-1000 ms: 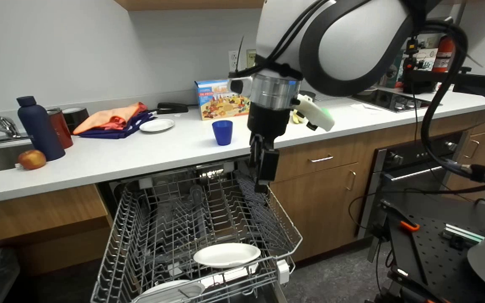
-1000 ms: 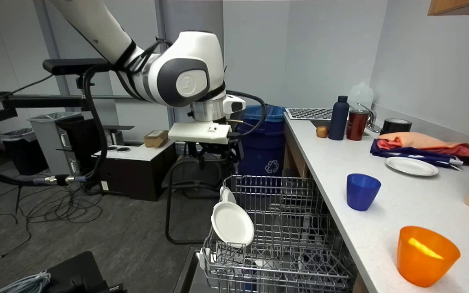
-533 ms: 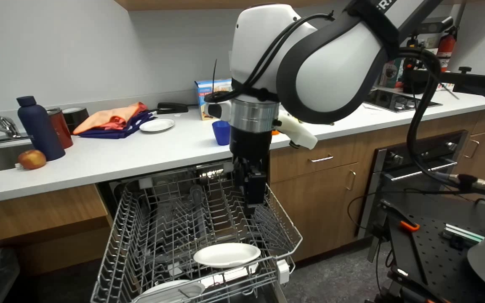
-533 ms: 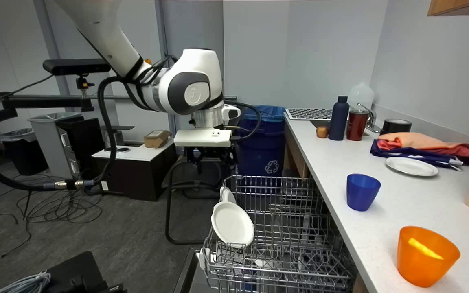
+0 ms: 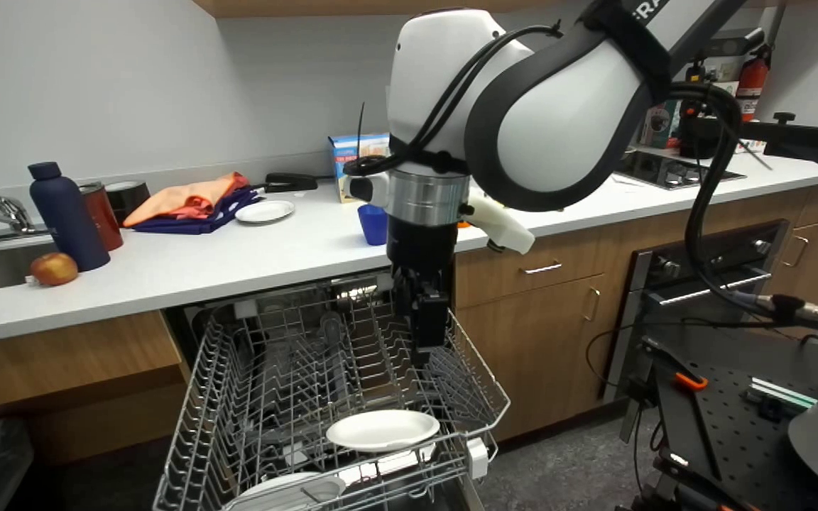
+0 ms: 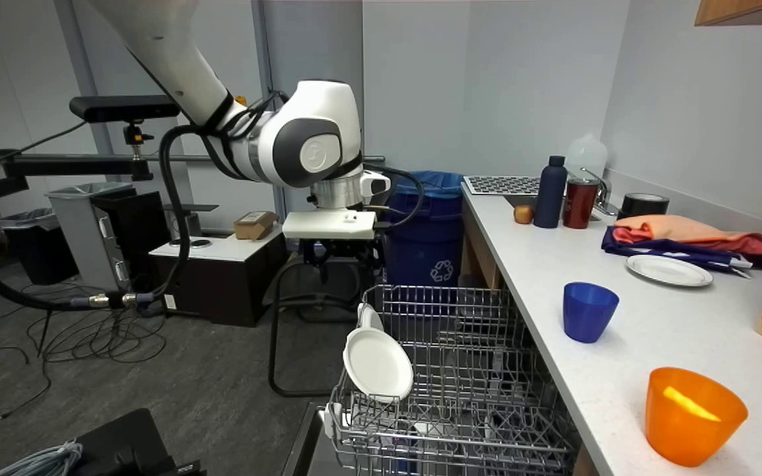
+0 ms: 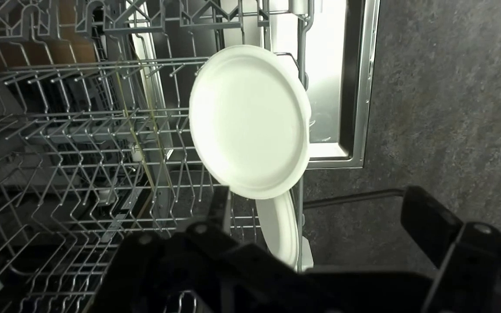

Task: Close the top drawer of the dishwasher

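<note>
Top drawer [image 6: 460, 346] of the dishwasher [image 7: 326, 108] stands pulled out below a wide-spread claw [image 7: 320, 202], an apparent approach that next calls for meeting the front rail [image 7: 301, 206] and pushing inward.

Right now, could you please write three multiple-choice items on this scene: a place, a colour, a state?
1. Where is the tapered orange cup? A, floor; B, flat white countertop; C, sink.
2. What colour is the tall, cylindrical bottle? A, yellow; B, white; C, dark blue.
3. How does the grey, rectangular metal-wire top drawer stand? A, pulled out; B, pushed in; C, upside down.

1 B: an exterior view shows it there.
2 C: both exterior views show that shade.
3 A: it juts out past the countertop's front edge.
</note>
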### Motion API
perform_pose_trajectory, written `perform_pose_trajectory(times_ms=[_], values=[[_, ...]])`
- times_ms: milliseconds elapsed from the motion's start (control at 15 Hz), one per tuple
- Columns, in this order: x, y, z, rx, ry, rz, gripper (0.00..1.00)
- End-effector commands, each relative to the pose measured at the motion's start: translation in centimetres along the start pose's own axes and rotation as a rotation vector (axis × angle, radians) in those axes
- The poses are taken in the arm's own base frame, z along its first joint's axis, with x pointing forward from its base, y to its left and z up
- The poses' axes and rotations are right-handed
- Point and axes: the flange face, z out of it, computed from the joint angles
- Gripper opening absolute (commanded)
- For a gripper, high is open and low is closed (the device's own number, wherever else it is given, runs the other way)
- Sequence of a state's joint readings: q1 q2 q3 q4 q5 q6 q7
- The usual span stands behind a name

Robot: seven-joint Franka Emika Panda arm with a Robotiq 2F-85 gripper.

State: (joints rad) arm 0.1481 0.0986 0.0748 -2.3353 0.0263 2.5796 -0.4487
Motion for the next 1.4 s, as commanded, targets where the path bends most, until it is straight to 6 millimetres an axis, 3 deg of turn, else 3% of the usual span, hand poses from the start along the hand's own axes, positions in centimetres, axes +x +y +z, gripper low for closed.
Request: perform_pose_trajectory(times_ms=[0,667,1000,1333], values=[[1.6,0.4,1.9,0.017,-0.05,-0.008,1.0],[7.3,0.0,8.8,0.039,-0.053,-0.1,1.0],[7.3,-1.5,11.9,0.036,-0.079,-0.133,1.0],[6.7,-1.7,13.9,-0.043,-0.053,-0.087,1.0]])
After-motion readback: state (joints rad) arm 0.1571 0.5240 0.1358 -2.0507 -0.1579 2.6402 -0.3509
